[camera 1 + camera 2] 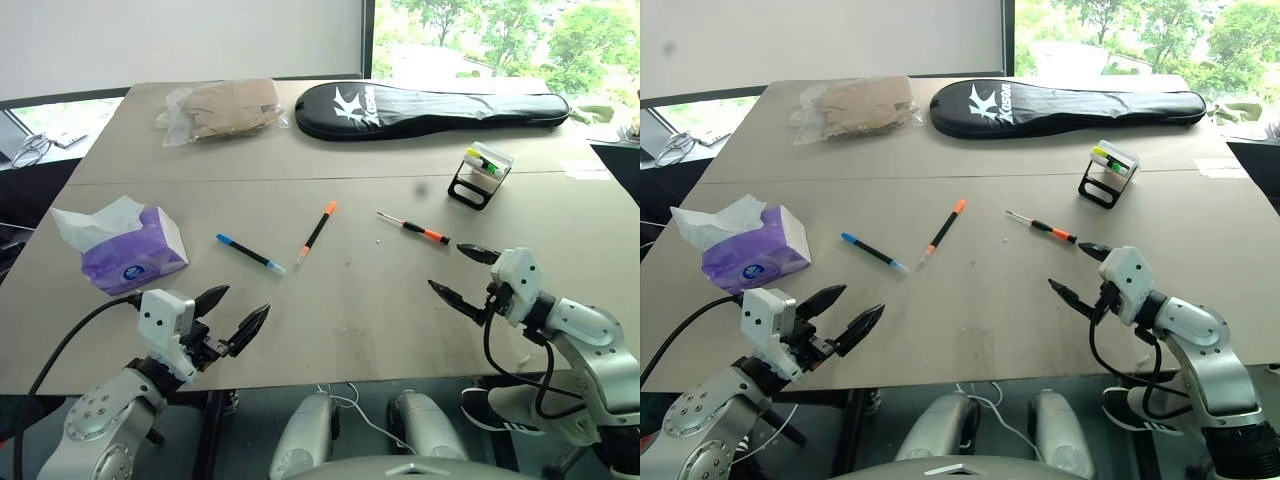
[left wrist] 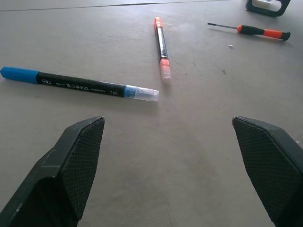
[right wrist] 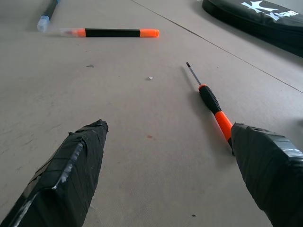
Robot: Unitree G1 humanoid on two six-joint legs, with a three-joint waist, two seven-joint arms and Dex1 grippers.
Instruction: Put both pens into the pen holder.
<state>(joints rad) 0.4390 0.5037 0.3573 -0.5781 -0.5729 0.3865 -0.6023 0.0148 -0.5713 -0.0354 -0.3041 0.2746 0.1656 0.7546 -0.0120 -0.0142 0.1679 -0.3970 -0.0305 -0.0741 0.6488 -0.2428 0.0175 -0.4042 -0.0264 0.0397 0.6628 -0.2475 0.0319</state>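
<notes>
Two pens lie on the table's middle: a black one with blue ends [image 1: 249, 253] and a black one with an orange cap [image 1: 317, 232]. The pen holder [image 1: 481, 175], a small clear-and-white box on a black stand with yellow and green markers, stands at the right rear. My left gripper [image 1: 232, 310] hovers open near the front edge, short of the blue pen [image 2: 80, 85]. My right gripper [image 1: 462, 272] is open at the front right, just short of a screwdriver; the orange pen [image 3: 110, 32] lies farther off. Neither gripper holds anything.
A thin black-and-orange screwdriver [image 1: 415, 228] lies between the pens and the pen holder. A purple tissue box [image 1: 132, 250] sits at the left, a long black racket bag [image 1: 430, 108] and a bagged tan item [image 1: 222, 108] at the back.
</notes>
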